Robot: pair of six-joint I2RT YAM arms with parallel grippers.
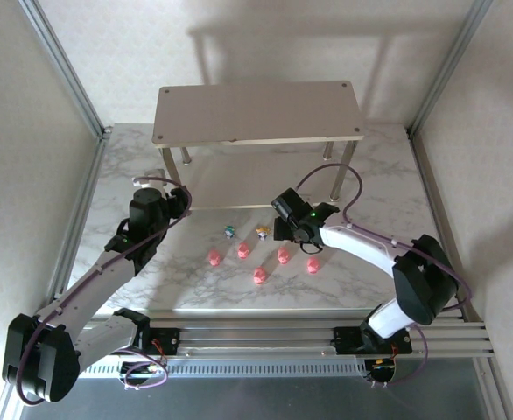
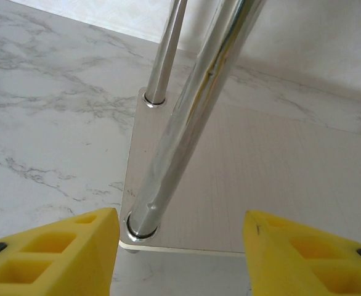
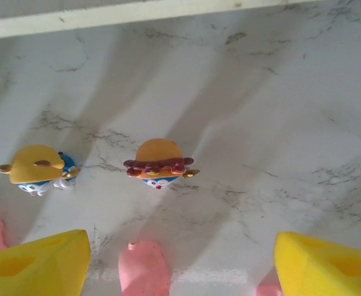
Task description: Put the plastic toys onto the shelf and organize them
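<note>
The shelf stands at the back of the table, its upper board resting on slim silver legs. Five pink pig toys lie in front of it, one at the left and one nearest me. Two small figurines stand behind them. My right gripper hovers over the pigs, open. A pink pig lies between its fingers, untouched, and the orange-hatted figurine and the yellow-hatted one stand beyond. My left gripper is open at the shelf's front left leg, holding nothing.
The marble tabletop is framed by aluminium posts at the back corners and a rail along the near edge. The shelf's four legs stand close around the lower board. More pink pigs sit just outside the right fingers.
</note>
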